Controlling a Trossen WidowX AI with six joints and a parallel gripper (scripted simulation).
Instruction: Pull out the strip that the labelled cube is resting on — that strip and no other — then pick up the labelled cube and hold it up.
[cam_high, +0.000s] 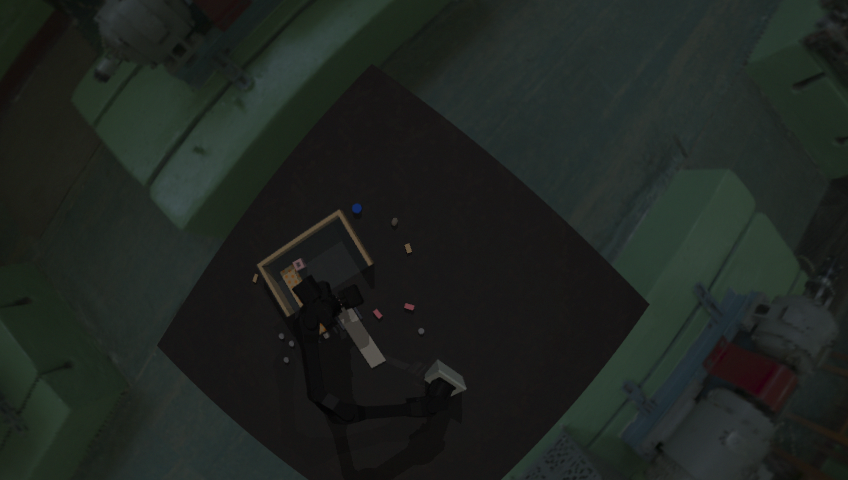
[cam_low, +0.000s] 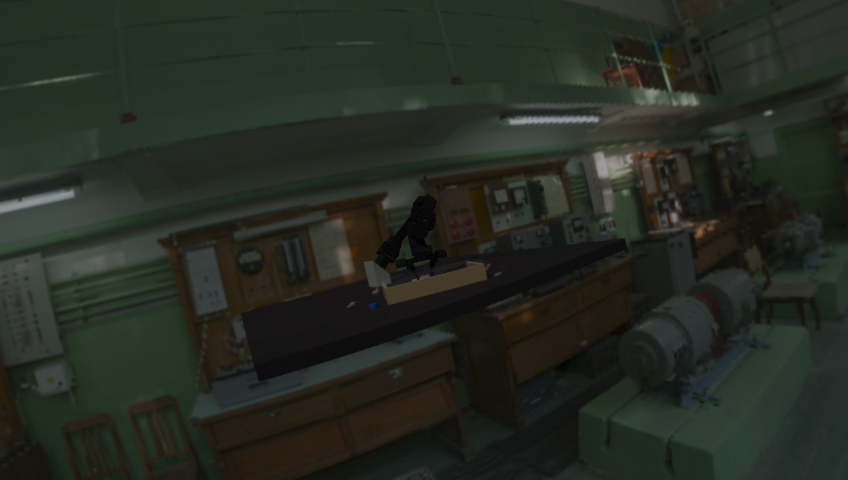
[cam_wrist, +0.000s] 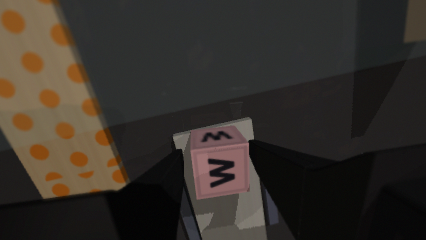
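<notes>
A pink cube (cam_wrist: 220, 170) marked W sits on the inner end of the plain pale strip (cam_wrist: 252, 227) (cam_high: 371, 355), whose other end sticks out past the box front. My gripper (cam_wrist: 216, 150) (cam_low: 426, 276) is partly closed but still open around the cube. The right fingertip is at its side; a thin gap shows at the left one. In the top view the arm hides this cube. An orange-dotted strip (cam_wrist: 55, 100) (cam_high: 290, 277) lies to the left. A second pink marked cube (cam_high: 298, 264) is at its inner end.
A wood-walled box (cam_high: 300, 236) (cam_low: 437, 285) surrounds the inner ends of the strips. A blue round piece (cam_high: 356, 208) (cam_low: 373, 305) lies behind it. Two small red blocks (cam_high: 377, 313) (cam_high: 409, 306), a tan block (cam_high: 408, 248) and several grey pebbles (cam_high: 285, 359) lie around.
</notes>
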